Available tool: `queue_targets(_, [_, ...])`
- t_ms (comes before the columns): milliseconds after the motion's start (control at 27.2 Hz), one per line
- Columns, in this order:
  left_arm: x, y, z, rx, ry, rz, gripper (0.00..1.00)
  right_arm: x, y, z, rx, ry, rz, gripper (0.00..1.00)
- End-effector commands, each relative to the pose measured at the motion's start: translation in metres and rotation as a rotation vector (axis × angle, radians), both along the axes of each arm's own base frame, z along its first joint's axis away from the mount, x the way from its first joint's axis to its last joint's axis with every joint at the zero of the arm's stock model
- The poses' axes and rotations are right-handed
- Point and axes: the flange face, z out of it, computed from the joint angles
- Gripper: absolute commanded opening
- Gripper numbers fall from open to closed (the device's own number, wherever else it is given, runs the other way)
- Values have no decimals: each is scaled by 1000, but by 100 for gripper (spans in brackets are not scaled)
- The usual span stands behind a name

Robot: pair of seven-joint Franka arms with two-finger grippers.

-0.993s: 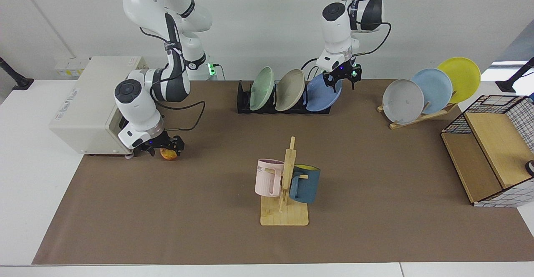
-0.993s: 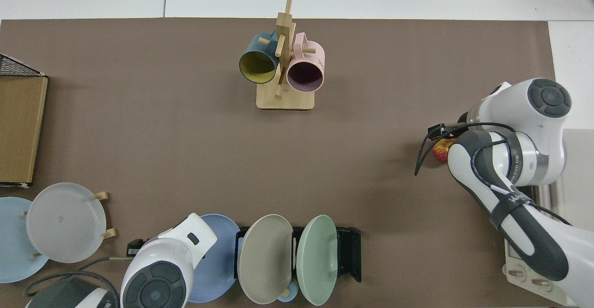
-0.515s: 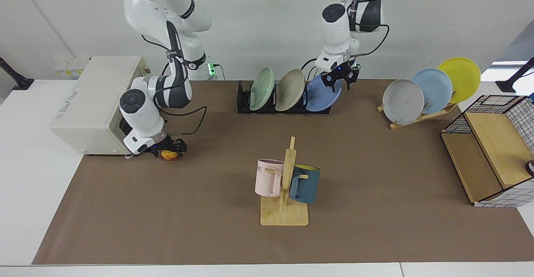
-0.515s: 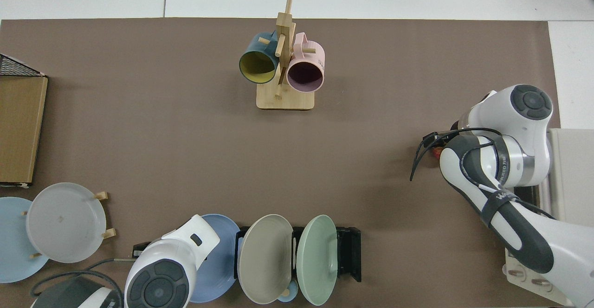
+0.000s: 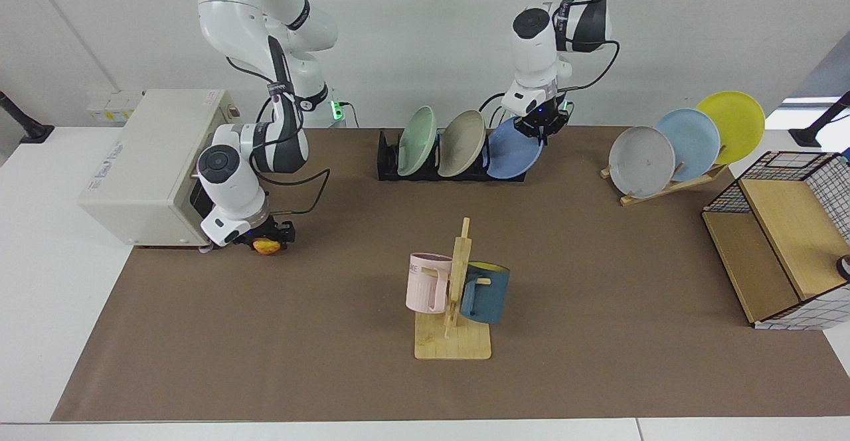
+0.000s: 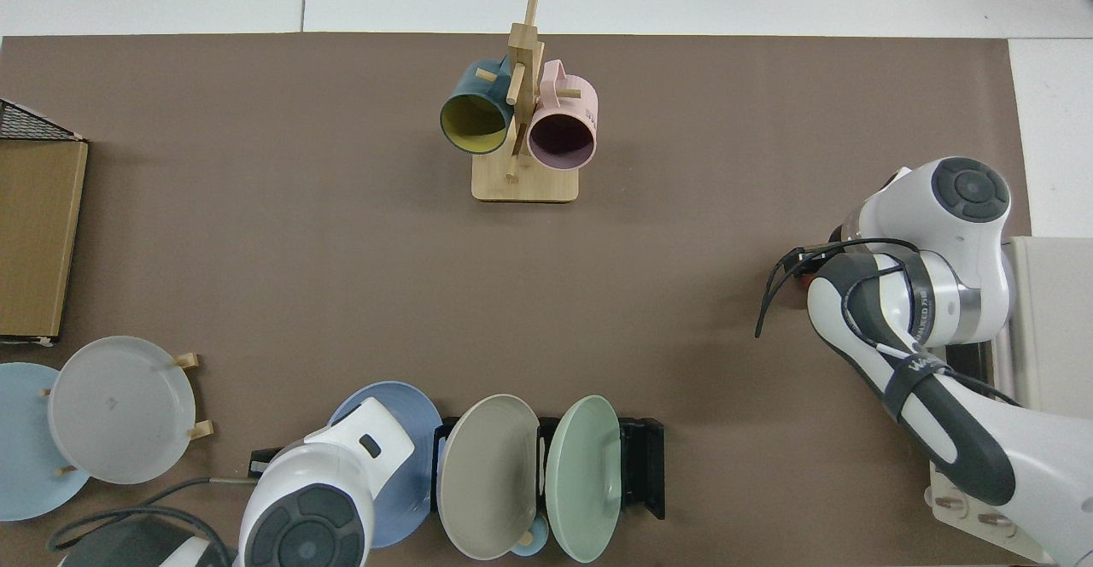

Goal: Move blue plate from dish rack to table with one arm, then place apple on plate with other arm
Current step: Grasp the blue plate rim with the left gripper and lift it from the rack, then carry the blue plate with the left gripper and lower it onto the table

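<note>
Brown mat over a big white tabletop (image 5: pixel 597 262), plain wall behind. Going by the facing view, the low black slotted dish rack (image 5: pixel 388 162) sits at 12 o'clock on the mat. It holds three plates leaning in its dividers: a pale green one (image 5: pixel 417 139), a beige one (image 5: pixel 463 142), and the round matte periwinkle-blue plate (image 5: pixel 511 155) in the end slot toward 3 o'clock.

The left gripper (image 5: pixel 541 125) has come in from above onto the blue plate's top rim, and the fingers look clenched on that rim. Makes sense, since the top edge is the only part sticking free of the dividers and the beige neighbour. The plate isn't out of the rack yet, so I'd say the lift is just starting.

The right gripper (image 5: pixel 269 238) is low at 9 o'clock, right over the small yellow-and-red apple (image 5: pixel 267 247), beside a beige box (image 5: pixel 139 162). Whether it has actually grabbed the apple I can't tell. Probably there so it's ready once the plate lands.

Other holders:
- The slanted wooden stand (image 5: pixel 671 185) at 2 o'clock carries grey, sky-blue and yellow plates.
- The wooden mug tree (image 5: pixel 455 308), nearer 6 o'clock, hangs a pink mug (image 5: pixel 425 283) and a dark blue mug (image 5: pixel 485 293).
</note>
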Motion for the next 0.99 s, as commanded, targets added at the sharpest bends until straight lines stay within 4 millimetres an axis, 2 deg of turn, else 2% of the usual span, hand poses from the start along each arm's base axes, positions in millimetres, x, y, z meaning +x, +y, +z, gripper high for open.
queue_targets(0, [-2,-24,29,86,-50,-3,0,3,2,11,-20,-19,-2,9])
queue_targets(221, [1,-27,59,174,-86,-31,0,14,4,40,-23,-30,-1,9])
queue_targets(331, [11,-22,79,182,-110,-48,0,20,9,60,-19,-33,-1,9])
queue_targets(368, [19,-14,90,170,-114,-50,0,21,10,67,-15,-41,-2,9])
queue_targets(478, [62,23,120,96,-124,-4,0,23,12,91,-9,-65,-3,10])
queue_targets(625, [117,49,139,-57,-110,94,0,19,23,120,7,-93,7,9])
queue_targets(736, [153,75,143,-151,-96,150,0,13,24,144,19,-95,3,0])
queue_targets(773, [163,81,142,-197,-92,172,0,13,25,154,20,-97,3,0])
queue_targets(883, [181,90,132,-322,-94,216,0,10,24,176,21,-71,-2,0])
queue_targets(957, [186,86,118,-376,-85,230,0,7,25,190,26,-58,-6,0])
